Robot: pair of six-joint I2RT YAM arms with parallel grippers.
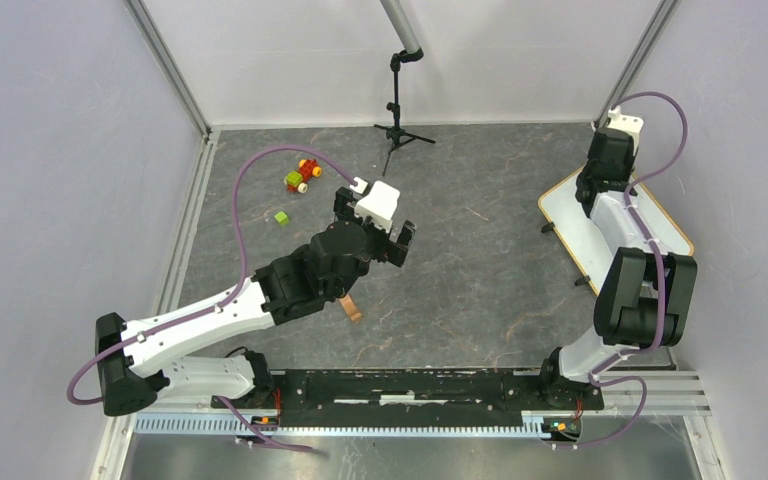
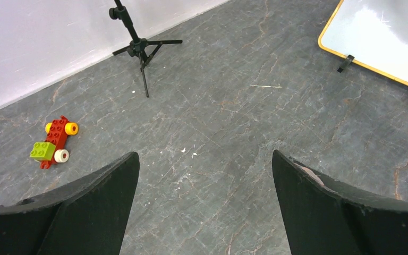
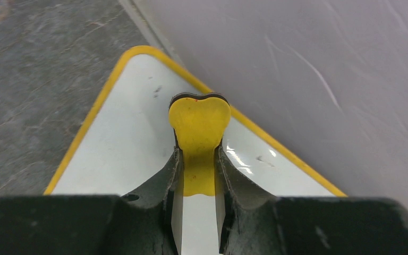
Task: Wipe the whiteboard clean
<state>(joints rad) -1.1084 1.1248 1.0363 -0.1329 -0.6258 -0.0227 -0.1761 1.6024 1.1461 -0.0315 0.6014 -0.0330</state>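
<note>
The whiteboard (image 1: 564,214), white with a yellow-tan frame, lies at the right edge of the table by the wall. It also shows in the left wrist view (image 2: 382,37) and the right wrist view (image 3: 127,143). A few faint dark marks remain on it near the far corner and right edge. My right gripper (image 1: 592,192) is over the board, shut on a yellow eraser (image 3: 199,125) that is held clear above the surface; in the right wrist view the gripper (image 3: 198,159) has both jaws clamped on the eraser's narrow stem. My left gripper (image 1: 376,228) hovers open and empty over the table's middle (image 2: 204,159).
A red toy car of bricks (image 1: 303,174) and a loose green brick (image 1: 281,217) lie at the back left; the car also shows in the left wrist view (image 2: 54,141). A black tripod (image 1: 397,125) stands at the back centre. A small brown piece (image 1: 352,309) lies under the left arm.
</note>
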